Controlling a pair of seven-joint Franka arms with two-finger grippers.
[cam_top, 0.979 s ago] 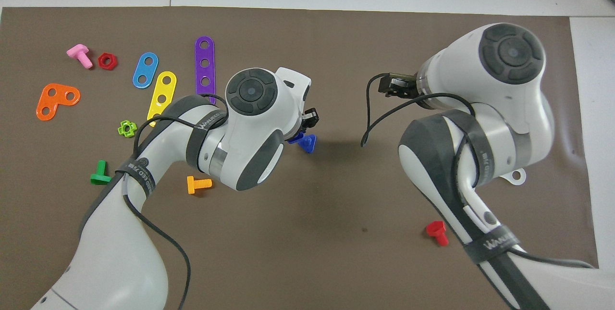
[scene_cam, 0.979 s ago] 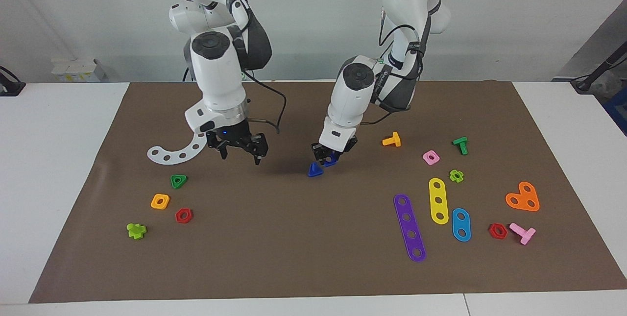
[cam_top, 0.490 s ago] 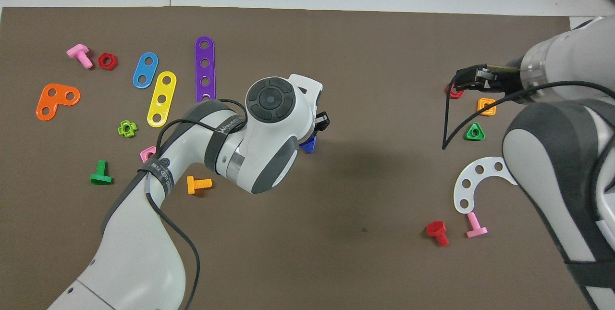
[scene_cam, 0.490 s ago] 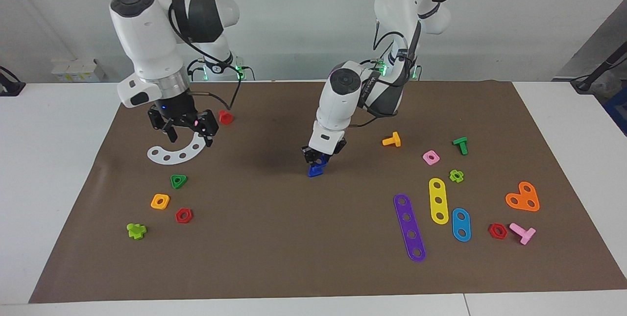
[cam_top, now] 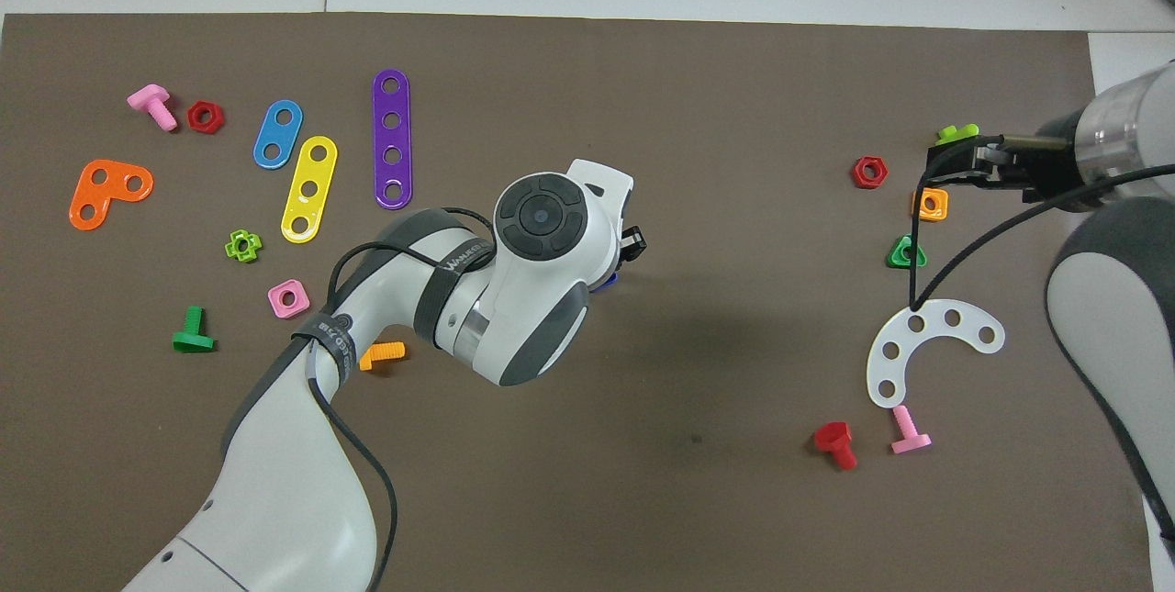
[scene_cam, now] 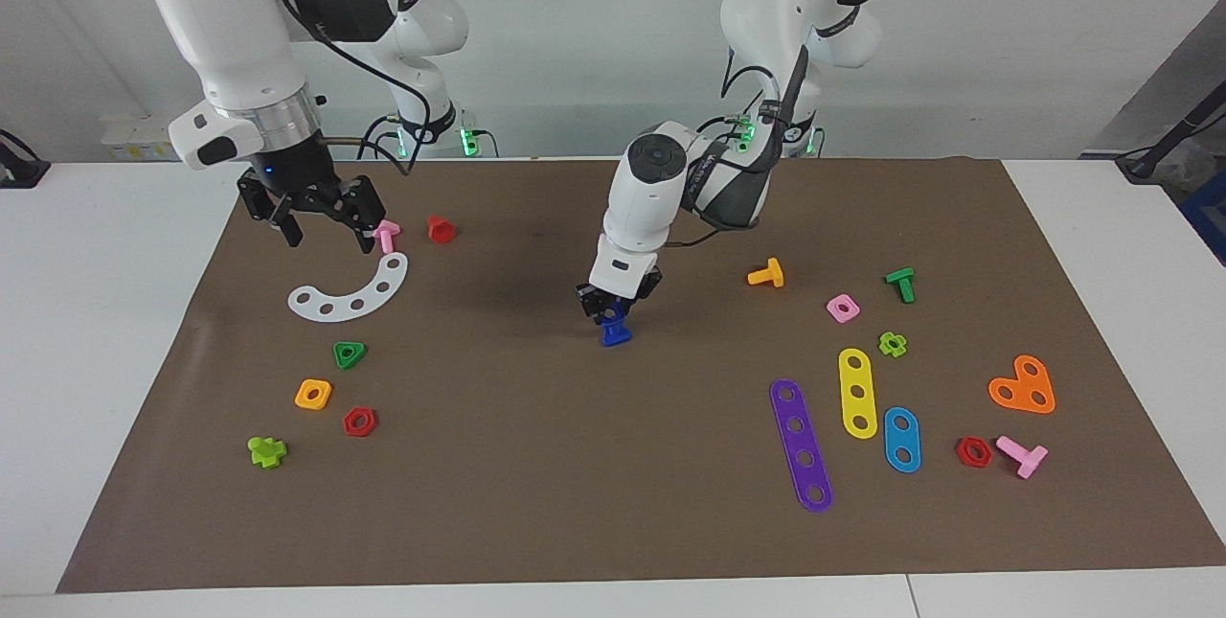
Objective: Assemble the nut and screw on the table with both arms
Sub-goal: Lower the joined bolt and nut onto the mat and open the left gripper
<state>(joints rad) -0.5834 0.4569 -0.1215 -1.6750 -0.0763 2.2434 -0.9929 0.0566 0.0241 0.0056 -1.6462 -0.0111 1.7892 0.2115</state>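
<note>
Your left gripper (scene_cam: pixel 614 309) is down at the middle of the brown mat (scene_cam: pixel 575 465), directly over the dark-blue screw (scene_cam: pixel 615 334), which rests on the tabletop (scene_cam: pixel 96 331). In the facing view the jaws reach the top of that blue piece and look drawn in around something dark blue, but you cannot tell whether that is the nut itself or part of the screw, nor whether they grip it. From overhead, the left arm's wrist covers nearly all of it; only a sliver of blue (cam_top: pixel 608 281) shows at the wrist's edge, just beside the black gripper (cam_top: pixel 633 244).

Your right gripper (scene_cam: pixel 316 216) hangs in the air over the right arm's end of the mat, above the spot near the orange square nut and the green triangular nut. Its jaws stand wide apart with nothing between them.

A red bolt (scene_cam: pixel 440 229) lies just beside the pink one. Farther from the robots than the white curved strip lie the green triangular nut (scene_cam: pixel 350 354), the orange square nut (scene_cam: pixel 313 394), a red hex nut (scene_cam: pixel 359 421) and a lime cross-shaped piece (scene_cam: pixel 266 450). Toward the left arm's end you have the orange bolt (scene_cam: pixel 766 273), the pink square nut (scene_cam: pixel 842 308) and the purple strip (scene_cam: pixel 801 444).
</note>
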